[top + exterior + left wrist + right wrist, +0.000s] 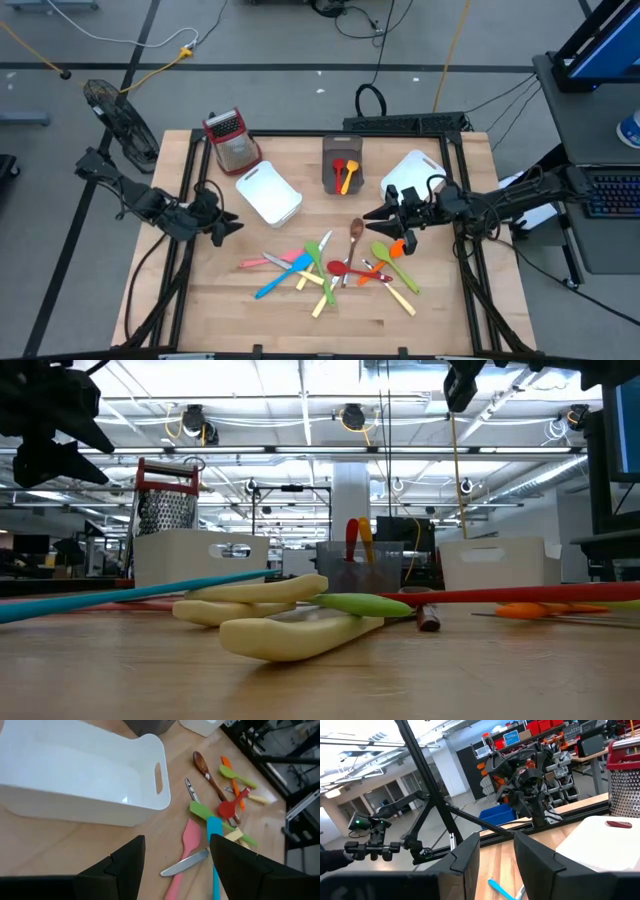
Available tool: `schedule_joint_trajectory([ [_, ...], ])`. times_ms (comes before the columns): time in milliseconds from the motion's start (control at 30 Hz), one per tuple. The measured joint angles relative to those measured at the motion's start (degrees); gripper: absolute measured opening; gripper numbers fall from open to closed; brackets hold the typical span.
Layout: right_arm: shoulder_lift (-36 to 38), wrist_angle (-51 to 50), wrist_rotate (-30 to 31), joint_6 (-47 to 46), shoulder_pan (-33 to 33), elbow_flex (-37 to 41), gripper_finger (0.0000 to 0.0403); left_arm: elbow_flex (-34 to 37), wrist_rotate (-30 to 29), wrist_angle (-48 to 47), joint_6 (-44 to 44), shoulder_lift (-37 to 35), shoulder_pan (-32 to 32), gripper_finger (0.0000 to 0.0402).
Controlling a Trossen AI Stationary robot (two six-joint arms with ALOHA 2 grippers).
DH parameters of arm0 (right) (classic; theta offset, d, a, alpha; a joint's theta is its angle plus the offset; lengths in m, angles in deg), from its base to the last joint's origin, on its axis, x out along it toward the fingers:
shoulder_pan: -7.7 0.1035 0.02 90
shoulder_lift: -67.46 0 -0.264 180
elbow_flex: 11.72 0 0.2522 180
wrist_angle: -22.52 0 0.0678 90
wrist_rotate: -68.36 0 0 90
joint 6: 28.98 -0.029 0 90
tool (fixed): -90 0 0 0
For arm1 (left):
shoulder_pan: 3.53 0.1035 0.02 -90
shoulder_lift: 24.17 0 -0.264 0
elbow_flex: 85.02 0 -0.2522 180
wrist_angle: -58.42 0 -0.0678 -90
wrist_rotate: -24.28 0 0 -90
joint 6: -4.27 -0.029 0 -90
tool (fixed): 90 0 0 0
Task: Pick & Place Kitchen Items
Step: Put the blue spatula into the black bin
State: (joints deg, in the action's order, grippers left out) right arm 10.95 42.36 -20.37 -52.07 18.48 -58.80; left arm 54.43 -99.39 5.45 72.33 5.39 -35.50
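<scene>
Three bins sit across the far half of the bench (220, 310). The grey bin (343, 160) in the middle has a red spoon (338, 168) and an orange spoon (348, 176) in it. The white bin (268, 193) to its left looks bare inside, going by the left wrist view. There's another white bin (412, 172) on the right, but I can't see into it. The grater (231, 138) stands at the far left corner.

The rest of the utensils (330, 268) lie in a loose pile near the middle front: a blue spatula (283, 278), a pink spatula (275, 261), green ones, a red spoon, cream handles and a wooden spoon (356, 234).

The left gripper (228, 227) hangs left of the pile, fingers (127, 862) partly apart with nothing between them; the pink spatula and a knife (184, 864) lie on the bench just ahead of the tips. The right gripper (375, 213) hovers on the right, beside the wooden spoon, above the pile's right edge, fingers (467, 857) partly open too and holding nothing.
</scene>
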Motion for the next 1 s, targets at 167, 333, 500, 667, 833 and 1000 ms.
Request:
schedule_joint_trajectory([
  [167,0.0,0.0,0.1,0.0,-0.1,0.0,0.0114,0.0,-2.6,0.5,4.0,0.0,0.1,0.0230],
  [333,0.0,0.0,0.3,0.0,-0.1,0.0,0.0114,0.0,-1.6,5.7,-4.4,0.0,0.0,0.0230],
  [500,0.0,0.0,0.4,1.8,-0.1,0.0,0.0114,0.0,0.6,13.3,-15.5,0.0,0.0,0.0230],
  [667,0.0,0.9,0.3,1.8,-0.1,0.0,0.0114,0.0,3.2,17.5,-22.3,0.0,0.0,0.0230],
  [833,-0.2,0.7,0.2,1.7,-0.1,0.0,0.0114,0.0,6.9,20.6,-27.8,0.0,0.0,0.0230],
  [1000,-1.7,-0.3,0.2,-0.3,0.3,-0.7,0.0114,0.0,8.3,21.4,-29.5,0.0,0.0,0.0230],
])
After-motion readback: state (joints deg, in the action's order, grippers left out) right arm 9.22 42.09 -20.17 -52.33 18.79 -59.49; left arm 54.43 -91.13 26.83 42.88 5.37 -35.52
